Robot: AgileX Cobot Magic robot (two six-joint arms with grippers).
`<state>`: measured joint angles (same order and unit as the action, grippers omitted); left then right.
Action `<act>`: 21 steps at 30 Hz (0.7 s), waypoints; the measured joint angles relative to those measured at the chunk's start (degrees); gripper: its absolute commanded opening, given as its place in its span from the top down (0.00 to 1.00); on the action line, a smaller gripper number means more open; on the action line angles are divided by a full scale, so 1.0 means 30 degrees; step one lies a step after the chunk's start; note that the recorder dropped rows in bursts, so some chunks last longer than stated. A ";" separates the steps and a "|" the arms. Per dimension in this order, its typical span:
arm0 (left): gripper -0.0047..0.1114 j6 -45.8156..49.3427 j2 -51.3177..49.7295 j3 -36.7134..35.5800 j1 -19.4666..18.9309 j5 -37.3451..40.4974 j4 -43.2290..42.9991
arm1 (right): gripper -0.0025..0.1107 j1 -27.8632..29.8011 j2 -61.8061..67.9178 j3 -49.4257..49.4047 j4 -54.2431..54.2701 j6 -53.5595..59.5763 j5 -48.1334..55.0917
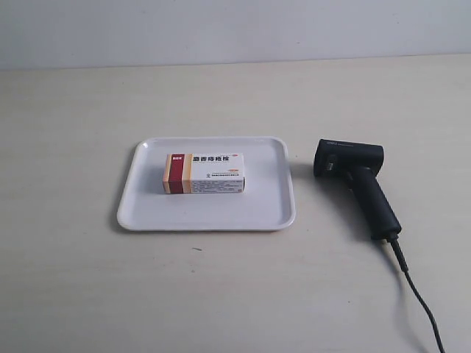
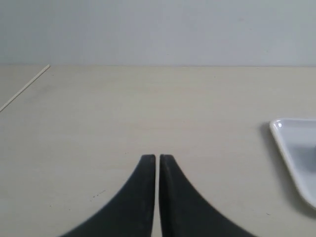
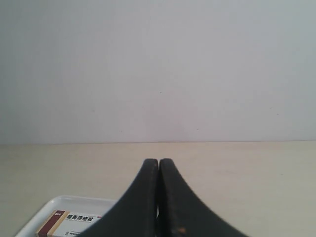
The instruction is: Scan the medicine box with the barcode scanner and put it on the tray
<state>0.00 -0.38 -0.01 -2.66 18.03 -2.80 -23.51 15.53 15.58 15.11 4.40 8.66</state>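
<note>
Exterior view: the medicine box lies flat inside the tray, toward the tray's far side as this view shows it, long side across the view, dark red and tan band at the view's left end, printed face up. Box sits clear of the tray rim on all sides. The tray rests flat on the pale worktop.

The barcode scanner lies on its side on the worktop just beside the tray's right edge in the exterior view, not touching it. Boxy head points toward the tray, handle angles toward the near right, black cable runs off the lower edge of the view.

Neither arm appears in the exterior view.

Left hand: fingers together, only a hairline slit between the tips, holding nothing, above bare worktop. A corner of the tray shows at the edge of its wrist view.

Right hand: fingers pressed closed, empty. Tray corner and the banded end of the medicine box visible beneath it in the wrist view.
</note>
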 measured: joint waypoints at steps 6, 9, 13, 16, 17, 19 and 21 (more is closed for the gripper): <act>0.91 0.0613 0.0000 0.0000 0.0109 0.0000 0.0399 | 0.97 0.0000 0.0000 0.0000 0.0000 0.0000 0.0076; 0.91 0.0650 0.0000 0.0000 0.0109 0.0000 0.0399 | 0.97 0.0000 0.0000 0.0000 0.0000 0.0000 0.0111; 0.91 0.0690 0.0000 0.0000 0.0109 0.0000 0.0399 | 0.97 0.0000 0.0000 0.0000 0.0000 -0.0013 0.0151; 0.91 0.0690 0.0000 0.0000 0.0109 0.0000 0.0438 | 0.97 0.0000 0.0000 0.0000 0.0000 -0.0013 0.0151; 0.91 0.0690 0.0000 0.0000 0.0109 0.0000 0.0438 | 0.97 0.0000 0.0000 0.0000 0.0000 -0.0013 0.0151; 0.91 0.0727 0.0000 0.0000 0.0109 0.0000 0.0438 | 0.97 0.0000 0.0000 0.0000 0.0000 -0.0013 0.0151; 0.91 0.0725 0.0000 0.0000 0.0109 0.0000 0.0438 | 0.97 0.0000 0.0000 0.0000 0.0000 -0.0013 0.0151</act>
<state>2.18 -0.38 -0.01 -2.33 18.03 -1.49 -23.51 15.53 15.58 15.11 4.36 9.12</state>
